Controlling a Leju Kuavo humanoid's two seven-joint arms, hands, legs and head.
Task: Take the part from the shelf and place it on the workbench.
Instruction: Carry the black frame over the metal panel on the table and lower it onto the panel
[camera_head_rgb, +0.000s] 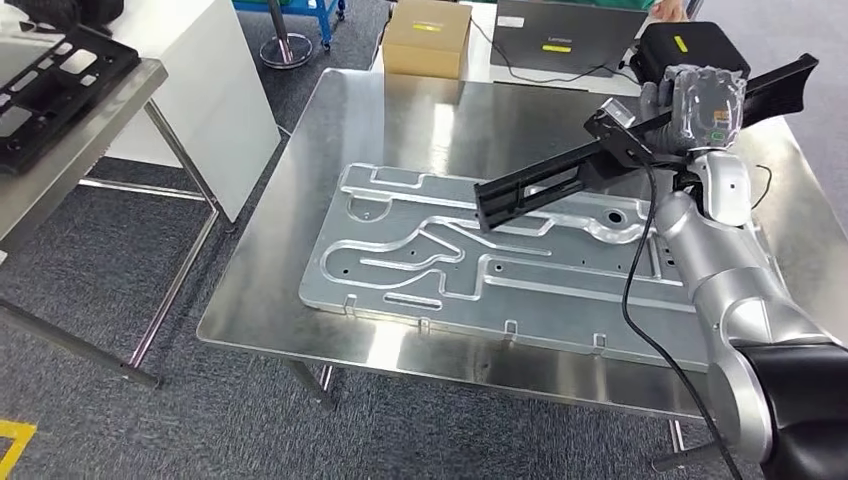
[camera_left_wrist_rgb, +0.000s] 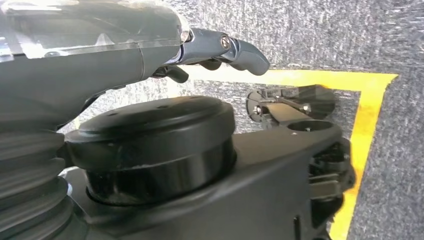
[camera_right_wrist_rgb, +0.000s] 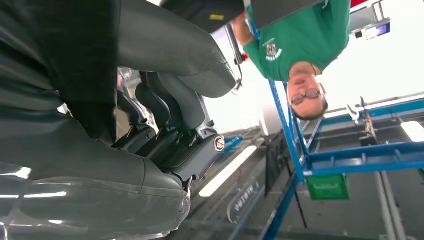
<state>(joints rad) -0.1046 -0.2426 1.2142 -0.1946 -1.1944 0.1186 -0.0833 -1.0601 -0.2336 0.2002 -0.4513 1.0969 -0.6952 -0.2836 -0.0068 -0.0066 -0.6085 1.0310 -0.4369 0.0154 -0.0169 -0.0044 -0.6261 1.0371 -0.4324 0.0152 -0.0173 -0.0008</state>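
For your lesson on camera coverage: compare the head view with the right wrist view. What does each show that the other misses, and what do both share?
Head view alone: the workbench, the grey metal plate lying on it, a cardboard box, a laptop.
Right wrist view alone: the face of a person in a green shirt and the upper part of a blue rack.
Both: the right hand gripping the long black part, held above the plate.
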